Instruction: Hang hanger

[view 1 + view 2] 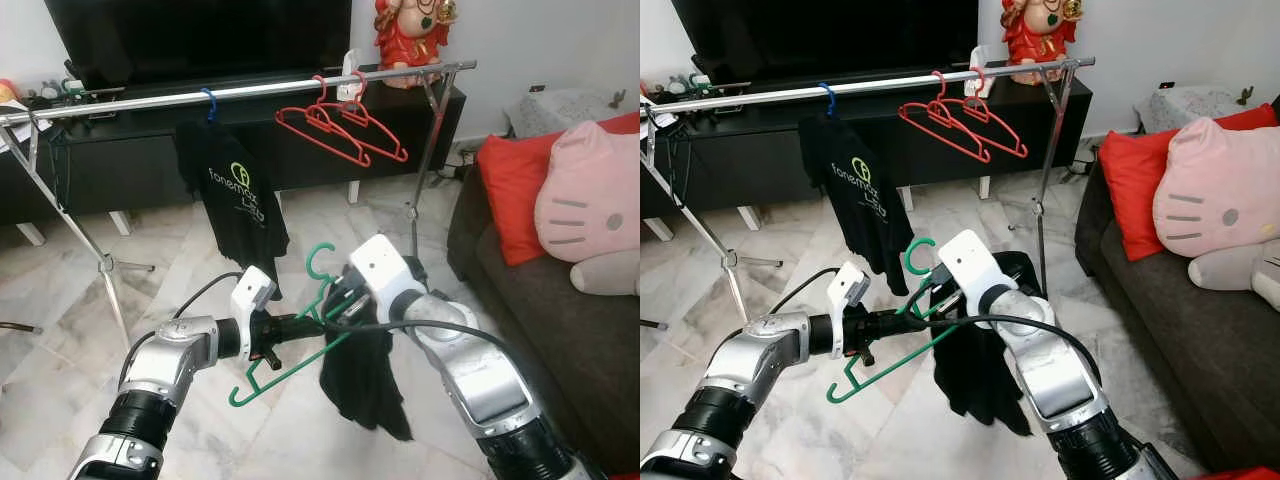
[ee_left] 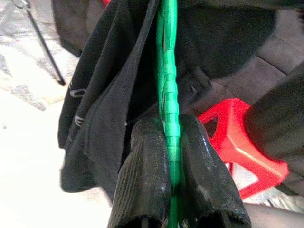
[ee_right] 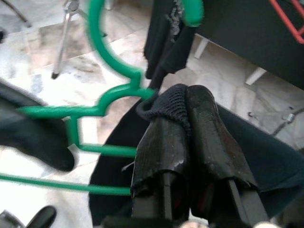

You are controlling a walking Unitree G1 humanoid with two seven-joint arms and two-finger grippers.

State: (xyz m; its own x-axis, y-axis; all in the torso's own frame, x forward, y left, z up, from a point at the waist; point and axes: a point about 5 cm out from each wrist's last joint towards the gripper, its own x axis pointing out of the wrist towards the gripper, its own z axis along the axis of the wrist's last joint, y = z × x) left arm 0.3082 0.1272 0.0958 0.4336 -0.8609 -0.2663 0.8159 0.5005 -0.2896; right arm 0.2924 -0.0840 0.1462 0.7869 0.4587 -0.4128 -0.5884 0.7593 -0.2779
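Left pincer (image 2: 173, 156) pinches the green hanger (image 1: 290, 365) bar, held low in front of the clothes rail (image 1: 250, 90). Right pincer (image 3: 187, 111) is clamped on the black garment (image 1: 365, 385) draped at the hanger's neck.

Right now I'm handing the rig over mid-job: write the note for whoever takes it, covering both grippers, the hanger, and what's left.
Left gripper: shut on the green hanger, clamping its bar in front of the robot.
Right gripper: shut on the black garment, pinching its edge beside the hanger's neck.
The garment droops from the hanger's right side; it looks only partly dressed on.
The rail is ahead and higher up, carrying a black T-shirt on a blue hook and two red hangers.
Done: hanger and garment picked up.
Left: finish seating the garment, then hook the hanger on the rail, probably in the gap between T-shirt and red hangers.
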